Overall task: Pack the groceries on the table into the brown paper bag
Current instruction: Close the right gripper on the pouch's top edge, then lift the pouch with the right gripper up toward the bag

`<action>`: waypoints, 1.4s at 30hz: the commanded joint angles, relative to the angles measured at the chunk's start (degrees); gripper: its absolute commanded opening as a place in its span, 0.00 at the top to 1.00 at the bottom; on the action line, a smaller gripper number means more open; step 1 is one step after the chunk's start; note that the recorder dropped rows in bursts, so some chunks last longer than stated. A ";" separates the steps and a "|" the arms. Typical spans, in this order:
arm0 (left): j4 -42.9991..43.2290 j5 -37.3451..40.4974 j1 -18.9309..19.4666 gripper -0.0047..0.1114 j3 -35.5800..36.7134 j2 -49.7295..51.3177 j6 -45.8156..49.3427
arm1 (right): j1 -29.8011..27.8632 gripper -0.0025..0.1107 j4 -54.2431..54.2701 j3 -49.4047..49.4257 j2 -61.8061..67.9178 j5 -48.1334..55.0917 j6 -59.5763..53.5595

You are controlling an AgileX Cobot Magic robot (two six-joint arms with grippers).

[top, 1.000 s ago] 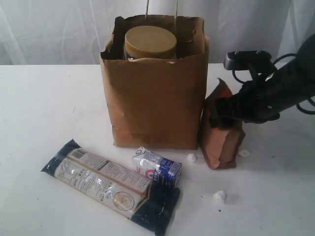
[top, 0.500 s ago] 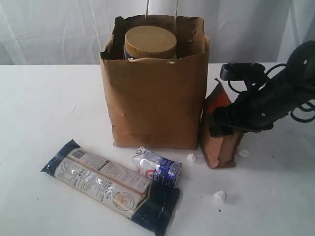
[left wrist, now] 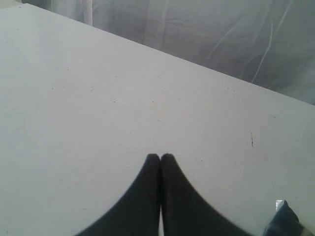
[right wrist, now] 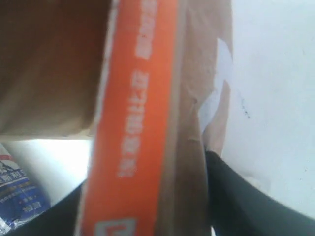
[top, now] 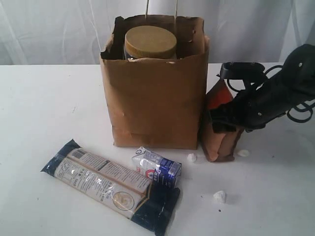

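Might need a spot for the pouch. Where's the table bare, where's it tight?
Bare: table left of the brown paper bag, behind the long dark-blue packet; front right, beyond the crumbs. Crowded: before the bag, by the small white-blue carton, and around the orange-brown pouch at the right tool.

My claw (right wrist: 142, 189) straddles the orange-brown pouch (right wrist: 147, 123): one dark finger (right wrist: 231, 196) lies against its kraft side, the other shows at its orange face with pale lettering. The brown paper bag (right wrist: 49, 64) stands just beside the pouch. A corner of the small white-blue carton (right wrist: 19, 196) lies below the bag on the white table (right wrist: 275, 73).
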 commanded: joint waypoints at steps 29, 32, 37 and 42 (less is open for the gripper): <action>1.08 0.76 0.04 0.96 0.31 -0.42 -0.05 | -0.18 0.98 -24.55 -3.23 -29.01 0.72 18.13; 1.08 0.76 0.04 0.96 0.31 -0.42 -0.05 | -0.18 0.98 -25.03 -7.44 -31.57 -1.89 18.39; 1.08 0.74 0.04 0.96 0.31 -0.42 0.13 | -0.18 0.98 -22.77 -14.34 -31.72 -8.51 18.48; 1.08 0.74 0.04 0.96 0.31 -0.42 0.13 | -0.07 0.98 -10.67 -18.80 -30.30 -10.18 17.69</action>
